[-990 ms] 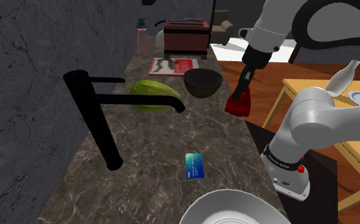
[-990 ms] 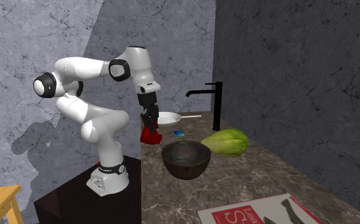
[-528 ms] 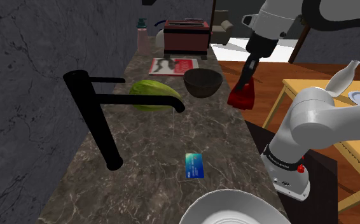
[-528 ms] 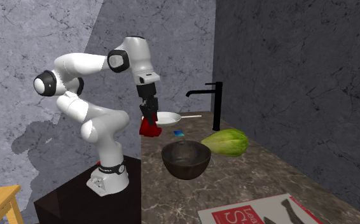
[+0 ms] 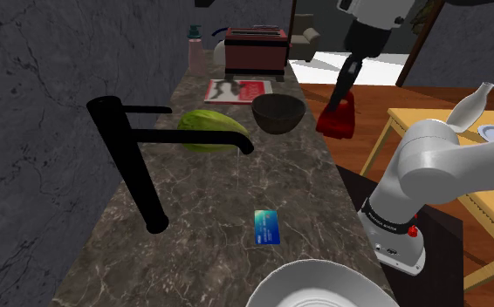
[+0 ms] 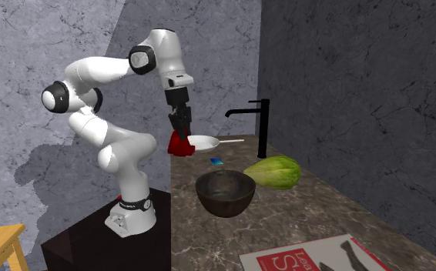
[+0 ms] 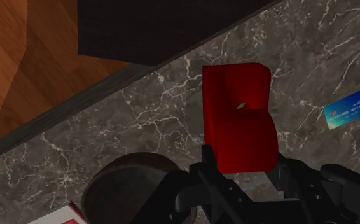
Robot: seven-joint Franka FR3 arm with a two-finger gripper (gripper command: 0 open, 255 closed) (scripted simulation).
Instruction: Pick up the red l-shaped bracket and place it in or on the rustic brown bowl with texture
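Above the edge of the bench point(image 5: 202, 201) beside the stand point(image 6: 93, 246), the pincer point(image 7: 247, 167) clamps the red bracket point(image 7: 239, 118) high, clear to swing over the bowl point(image 5: 277, 112).

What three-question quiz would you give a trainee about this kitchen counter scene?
1. True or false: the pincer is shut on the red bracket.
2. Which lies closest to the dark bowl? A green vegetable, B white plate, C red toaster.
3. What does the blue card lie on?
Key: 1 true; 2 A; 3 the marble counter.
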